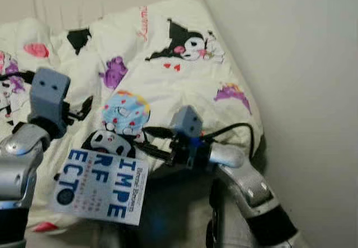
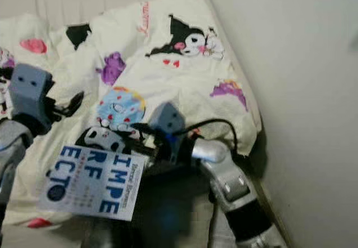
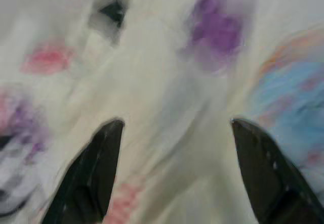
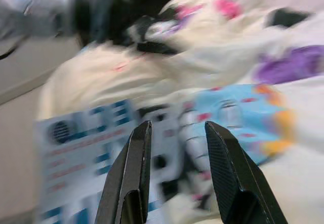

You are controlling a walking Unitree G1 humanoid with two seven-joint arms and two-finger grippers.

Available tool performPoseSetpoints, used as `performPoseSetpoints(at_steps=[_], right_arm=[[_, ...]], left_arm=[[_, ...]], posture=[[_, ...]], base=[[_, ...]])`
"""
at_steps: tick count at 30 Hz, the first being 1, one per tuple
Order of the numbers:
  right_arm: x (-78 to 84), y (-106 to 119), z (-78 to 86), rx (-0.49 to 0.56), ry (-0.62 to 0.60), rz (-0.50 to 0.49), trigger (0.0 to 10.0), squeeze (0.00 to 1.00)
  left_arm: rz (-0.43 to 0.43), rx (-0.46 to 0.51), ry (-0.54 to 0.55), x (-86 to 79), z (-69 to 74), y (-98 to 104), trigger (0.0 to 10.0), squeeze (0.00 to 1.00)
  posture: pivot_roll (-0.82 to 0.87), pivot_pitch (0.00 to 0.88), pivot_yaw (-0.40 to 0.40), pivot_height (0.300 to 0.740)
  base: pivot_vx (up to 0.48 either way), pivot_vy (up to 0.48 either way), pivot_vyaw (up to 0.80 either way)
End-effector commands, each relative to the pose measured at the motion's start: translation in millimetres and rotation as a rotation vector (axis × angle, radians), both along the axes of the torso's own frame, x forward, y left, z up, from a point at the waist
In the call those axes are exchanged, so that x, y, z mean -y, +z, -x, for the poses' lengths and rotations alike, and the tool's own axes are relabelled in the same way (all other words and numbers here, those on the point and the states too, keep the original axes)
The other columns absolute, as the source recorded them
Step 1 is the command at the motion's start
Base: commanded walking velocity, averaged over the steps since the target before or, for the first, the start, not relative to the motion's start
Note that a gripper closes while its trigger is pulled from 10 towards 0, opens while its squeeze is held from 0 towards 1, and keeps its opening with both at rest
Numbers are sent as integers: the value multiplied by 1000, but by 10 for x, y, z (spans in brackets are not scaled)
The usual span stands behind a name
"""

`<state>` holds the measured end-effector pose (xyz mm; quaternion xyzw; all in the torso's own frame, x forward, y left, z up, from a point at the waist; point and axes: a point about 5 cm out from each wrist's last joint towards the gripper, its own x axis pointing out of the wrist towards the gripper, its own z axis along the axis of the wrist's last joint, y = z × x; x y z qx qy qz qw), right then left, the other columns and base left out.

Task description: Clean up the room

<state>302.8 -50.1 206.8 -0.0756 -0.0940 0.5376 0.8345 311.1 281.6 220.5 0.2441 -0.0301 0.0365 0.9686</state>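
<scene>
- A white book (image 1: 100, 187) with big blue letters lies at the near edge of the bed, on the crumpled blanket (image 1: 184, 85), its top edge toward the right pincer.
- The right pincer (image 1: 146, 141) reaches to the book's upper right corner; in the right wrist view its two black fingers (image 4: 132, 173) stand a little apart, released, with the book's cover and a blue patch of the blanket beyond them. Whether they touch the book I cannot tell.
- The left pincer (image 1: 84, 109) hovers over the blanket beyond the book's far left corner; in the left wrist view its fingers (image 3: 96, 168) are spread wide, released, with only blurred fabric between them.
- The blanket is cream-white with cartoon prints: a black-hooded figure (image 1: 187, 43) well beyond the book, purple shapes (image 1: 114, 71), and a blue round print (image 1: 126, 111) just beyond the book.
- A plain pale wall (image 1: 302, 80) runs along the bed's right side.
</scene>
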Motion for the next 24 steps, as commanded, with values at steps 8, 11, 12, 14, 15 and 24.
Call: performPoseSetpoints(at_steps=[8,11,12,14,15,24], right_arm=[[79,-68,-82,-25,-58,-21,10000,0],[95,-89,-102,-30,-85,-26,10000,0],[120,-142,-147,-38,-129,-13,10000,0],[129,-162,-165,-38,-146,-4,10000,0],[133,-173,-180,-37,-156,2,10000,0],[347,-330,-420,14,-377,127,10000,0]], left_arm=[[-117,-95,64,-201,49,-232,10000,0],[-147,-93,176,-378,74,-294,10000,0],[-245,-160,258,-592,137,-457,10000,0],[-298,-195,274,-658,164,-526,10000,0],[-339,-213,282,-695,171,-570,10000,0],[-802,-655,553,-1497,881,-1098,10000,0]], posture=[[44,395,-17,546],[46,397,-18,546],[47,399,-19,546],[47,399,-19,546],[47,399,-19,546],[42,404,-22,546]], base=[[0,0,0],[0,0,0],[0,0,0],[0,0,0],[0,0,0],[0,0,0]])
